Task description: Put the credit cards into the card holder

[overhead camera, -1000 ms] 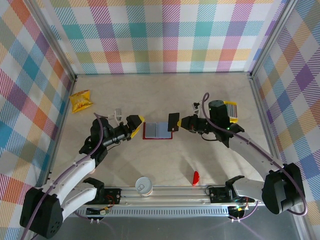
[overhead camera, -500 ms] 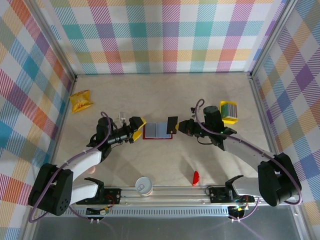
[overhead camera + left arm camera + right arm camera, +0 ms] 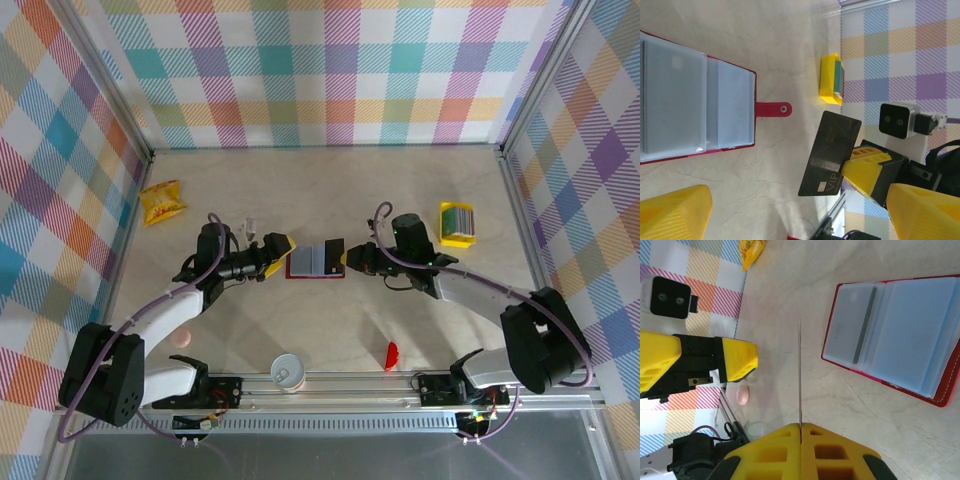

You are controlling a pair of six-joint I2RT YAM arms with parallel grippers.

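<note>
The card holder point(image 3: 313, 261) lies open on the table, dark red outside, grey-blue slots facing up, and it shows clearly in the left wrist view as the card holder point(image 3: 695, 100) with its clasp tab point(image 3: 772, 109). My right gripper point(image 3: 348, 260) is shut on one black credit card point(image 3: 333, 252), held above the right part of the holder; the card point(image 3: 800, 375) appears edge-on in the right wrist view. The other credit cards point(image 3: 457, 221) sit stacked at the right. My left gripper point(image 3: 277, 254) is open, just left of the holder, holding nothing.
A yellow snack packet point(image 3: 162, 202) lies at the far left. A white cup point(image 3: 287, 371), a small red curved piece point(image 3: 391, 355) and a pink oval object point(image 3: 181, 338) sit near the front rail. Checkered walls enclose three sides.
Both arms have lowered and closed in on the card holder. The right gripper has carried the black card leftward over the holder's right part. The left gripper's fingers have narrowed slightly.
</note>
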